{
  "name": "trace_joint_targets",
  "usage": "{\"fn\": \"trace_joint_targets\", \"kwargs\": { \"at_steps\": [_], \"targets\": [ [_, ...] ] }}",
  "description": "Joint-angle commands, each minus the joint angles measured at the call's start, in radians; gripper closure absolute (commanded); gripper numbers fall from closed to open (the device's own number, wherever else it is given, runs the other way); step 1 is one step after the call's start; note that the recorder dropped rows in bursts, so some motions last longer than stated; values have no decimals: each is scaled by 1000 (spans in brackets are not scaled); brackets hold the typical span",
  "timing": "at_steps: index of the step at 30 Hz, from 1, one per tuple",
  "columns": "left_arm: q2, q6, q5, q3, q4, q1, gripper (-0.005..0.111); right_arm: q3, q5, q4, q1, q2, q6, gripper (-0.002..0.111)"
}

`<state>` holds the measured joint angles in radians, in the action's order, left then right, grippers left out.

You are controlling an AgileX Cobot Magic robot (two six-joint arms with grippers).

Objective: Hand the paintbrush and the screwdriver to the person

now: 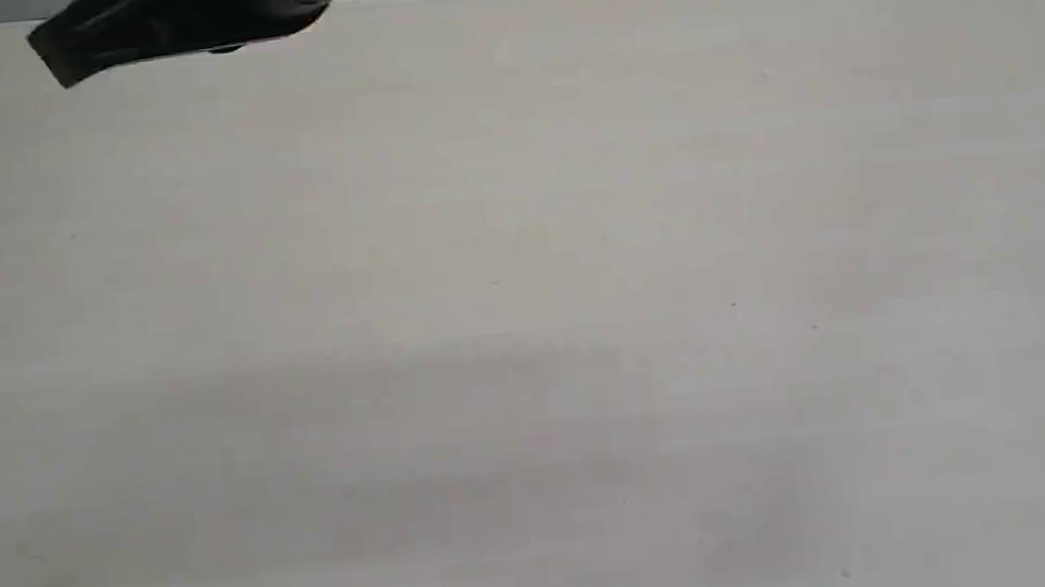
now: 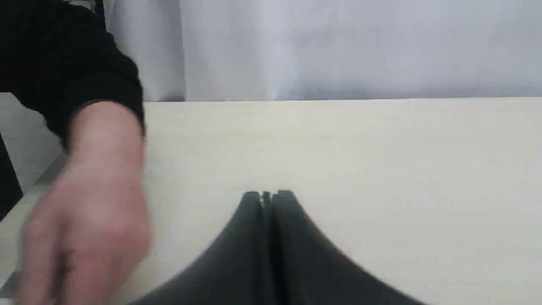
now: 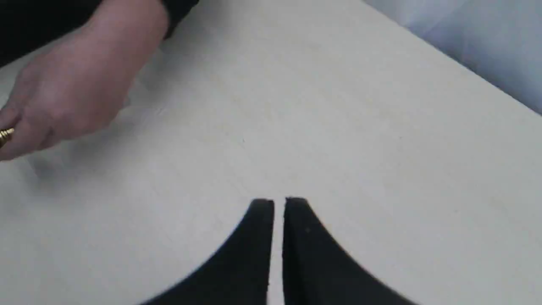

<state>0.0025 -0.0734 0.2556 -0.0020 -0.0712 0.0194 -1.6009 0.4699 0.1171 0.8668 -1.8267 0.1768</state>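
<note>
The person's hand [image 2: 84, 203] with its dark sleeve cuff hangs blurred over the table beside my left gripper [image 2: 266, 195], whose fingers are pressed together and hold nothing. The same hand [image 3: 76, 89] is seen in the right wrist view, apart from my right gripper [image 3: 278, 202]. That gripper is shut to a thin slit and is empty. A gold-banded bit of the screwdriver [image 3: 5, 135] peeks out at the hand's fingertips at the frame edge; the rest of it is hidden. The paintbrush is out of view.
The pale table [image 1: 526, 331] fills the exterior view. A black part of the right arm [image 1: 178, 30] lies over the table's far left edge. A whitish curtain [image 2: 338, 46] hangs behind the table's edge.
</note>
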Motion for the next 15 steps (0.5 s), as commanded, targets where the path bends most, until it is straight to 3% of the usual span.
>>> {"fn": "trace_joint_targets", "kwargs": {
  "at_steps": [1, 15],
  "targets": [
    [-2, -2, -6, 2, 3, -8, 107, 177, -96, 3, -3, 122, -6, 104],
    [-2, -2, -6, 2, 3, -8, 107, 809, -486, -82, -3, 457, -6, 104]
  ]
}}
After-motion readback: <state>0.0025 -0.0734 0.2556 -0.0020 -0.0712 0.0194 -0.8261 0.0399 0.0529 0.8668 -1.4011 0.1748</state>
